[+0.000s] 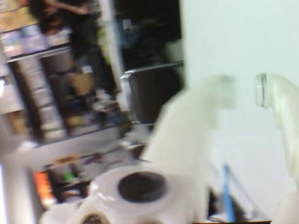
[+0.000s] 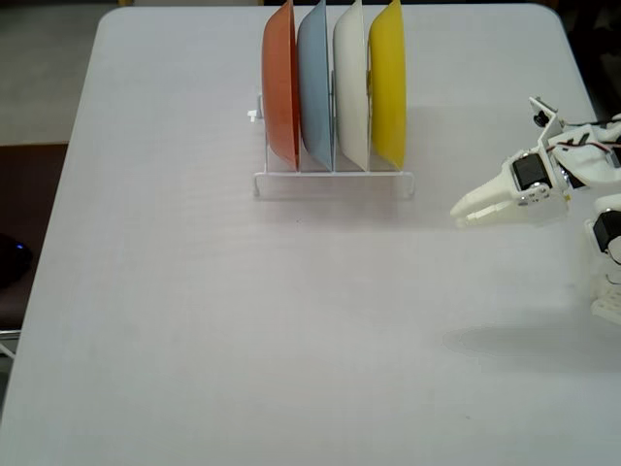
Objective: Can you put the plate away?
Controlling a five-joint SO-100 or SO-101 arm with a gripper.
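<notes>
In the fixed view the yellow plate [image 2: 387, 83] stands on edge in the rightmost slot of a white wire rack [image 2: 335, 179] at the far middle of the table. My white gripper [image 2: 458, 211] hangs right of the rack and a little nearer, pointing left, apart from the plate. The blurred wrist view shows the gripper [image 1: 243, 91] with a small gap between its fingers and nothing held; no plate appears there.
An orange plate [image 2: 279, 83], a blue plate [image 2: 313, 87] and a cream plate [image 2: 350, 83] fill the rack's other slots. The white table [image 2: 213, 320] spreads in front of it. The wrist view looks at room shelves and a dark chair [image 1: 154, 93].
</notes>
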